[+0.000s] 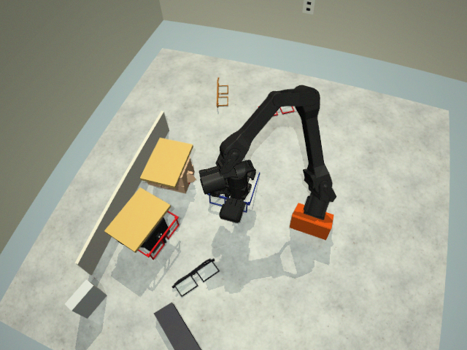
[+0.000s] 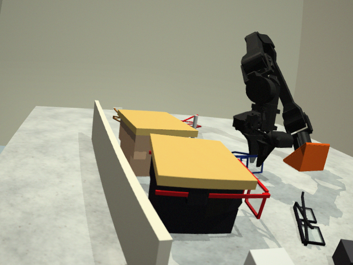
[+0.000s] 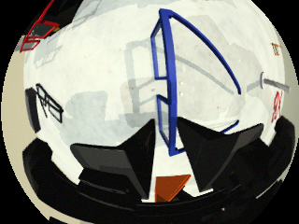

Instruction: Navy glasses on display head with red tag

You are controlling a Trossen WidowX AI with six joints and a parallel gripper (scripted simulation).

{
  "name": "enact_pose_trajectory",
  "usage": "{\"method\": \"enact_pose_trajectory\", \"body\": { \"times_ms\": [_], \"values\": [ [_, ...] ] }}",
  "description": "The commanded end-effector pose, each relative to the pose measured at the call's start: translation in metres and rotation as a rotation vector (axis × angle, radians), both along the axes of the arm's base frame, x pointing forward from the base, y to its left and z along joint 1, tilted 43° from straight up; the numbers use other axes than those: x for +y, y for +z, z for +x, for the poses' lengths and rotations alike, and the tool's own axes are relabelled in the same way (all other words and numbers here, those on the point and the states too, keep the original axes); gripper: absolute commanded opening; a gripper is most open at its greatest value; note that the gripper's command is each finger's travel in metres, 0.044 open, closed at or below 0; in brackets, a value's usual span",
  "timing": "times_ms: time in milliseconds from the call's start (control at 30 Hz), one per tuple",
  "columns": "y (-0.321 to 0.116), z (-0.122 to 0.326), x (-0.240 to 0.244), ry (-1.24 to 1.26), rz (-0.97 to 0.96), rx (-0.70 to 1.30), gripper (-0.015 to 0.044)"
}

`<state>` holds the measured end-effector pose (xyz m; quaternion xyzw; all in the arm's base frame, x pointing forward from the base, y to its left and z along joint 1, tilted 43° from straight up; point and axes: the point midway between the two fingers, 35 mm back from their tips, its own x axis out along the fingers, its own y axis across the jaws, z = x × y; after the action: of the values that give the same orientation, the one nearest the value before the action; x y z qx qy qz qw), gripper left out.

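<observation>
The navy glasses (image 1: 254, 189) (image 2: 242, 156) (image 3: 171, 84) stand on the table, lenses down, temples spread. My gripper (image 2: 255, 163) (image 3: 166, 121) is partly open. Its fingertips are low at the brow bar, one on each side in the wrist view, near one end of the front; a gap shows and nothing is clamped. The arm hides the tips in the top view. The tan head (image 1: 184, 185) (image 2: 140, 167) wears no visible glasses; a small reddish spot shows low on it, too small to be sure it is the tag. The black head (image 1: 156, 237) (image 2: 196, 216) wears red glasses (image 1: 164, 237) (image 2: 228, 195).
Yellow boards (image 1: 168, 162) (image 1: 137, 218) cover both heads. A long wall (image 1: 124, 192) (image 2: 119, 176) stands behind them. Black glasses (image 1: 194, 273), orange glasses (image 1: 217, 92), more red glasses (image 1: 287, 111), a pale block (image 1: 90, 301), a dark block (image 1: 176, 325) and an orange block (image 1: 311, 227) are around.
</observation>
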<state>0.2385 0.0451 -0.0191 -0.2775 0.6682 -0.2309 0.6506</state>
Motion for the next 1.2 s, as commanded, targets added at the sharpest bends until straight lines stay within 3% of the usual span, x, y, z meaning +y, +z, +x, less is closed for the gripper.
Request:
{"method": "enact_pose_trajectory", "body": {
  "times_ms": [0,233,267,733,1167],
  "values": [
    [-0.001,0.0,-0.002,0.006,-0.005,0.0,0.012],
    [0.002,0.0,-0.005,0.006,-0.005,0.0,0.012],
    [0.0,0.0,-0.003,0.0,-0.002,0.003,0.0094],
    [0.0,0.0,-0.003,0.0,-0.002,0.003,0.0],
    [0.024,0.004,0.021,0.003,0.001,0.003,0.0]
  ]
}}
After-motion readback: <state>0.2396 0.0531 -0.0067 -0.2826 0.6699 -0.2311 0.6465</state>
